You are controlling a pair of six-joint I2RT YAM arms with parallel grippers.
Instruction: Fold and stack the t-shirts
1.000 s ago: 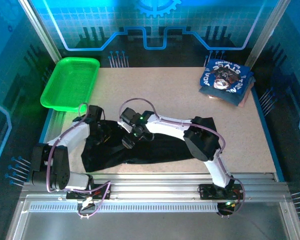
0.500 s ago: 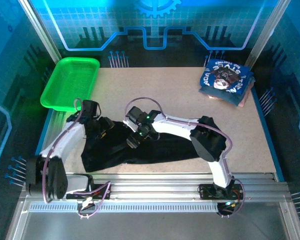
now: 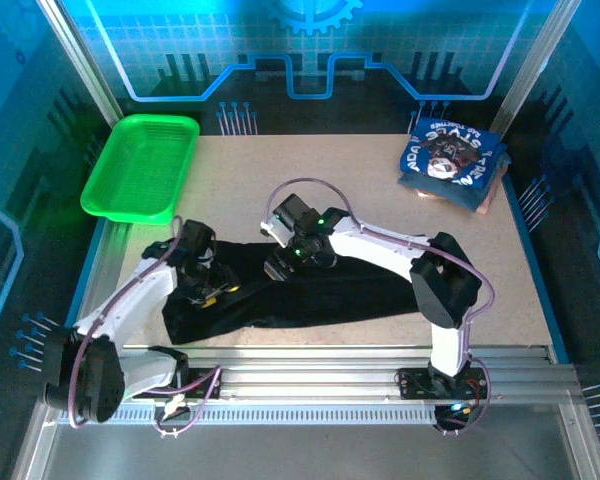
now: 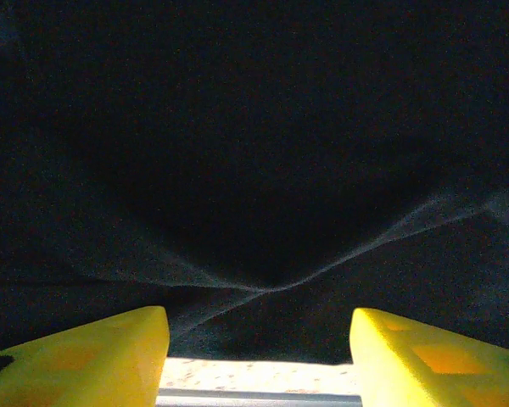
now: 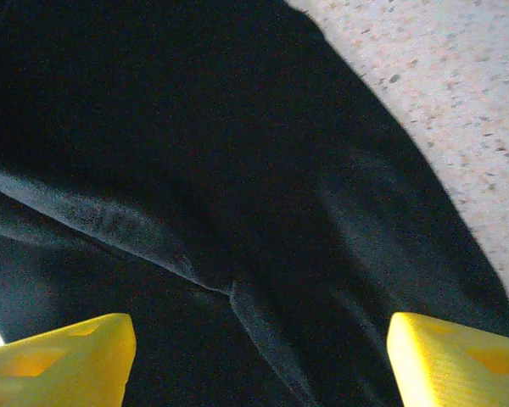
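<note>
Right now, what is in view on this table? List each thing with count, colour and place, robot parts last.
black t-shirt: 1, black, lying creased across the near middle of the table, under both end effectors
blue t-shirts: one folded stack, exact number not clear, blue, the top one with white lettering and a dark print, far right corner
basket: 1, green, far left corner
table: 1, beige speckled top, holding everything above
left end effector: 1, yellow fingers, jaws open, over the left part of the black t-shirt
right end effector: 1, yellow fingers, jaws open, over the middle of the black t-shirt
</note>
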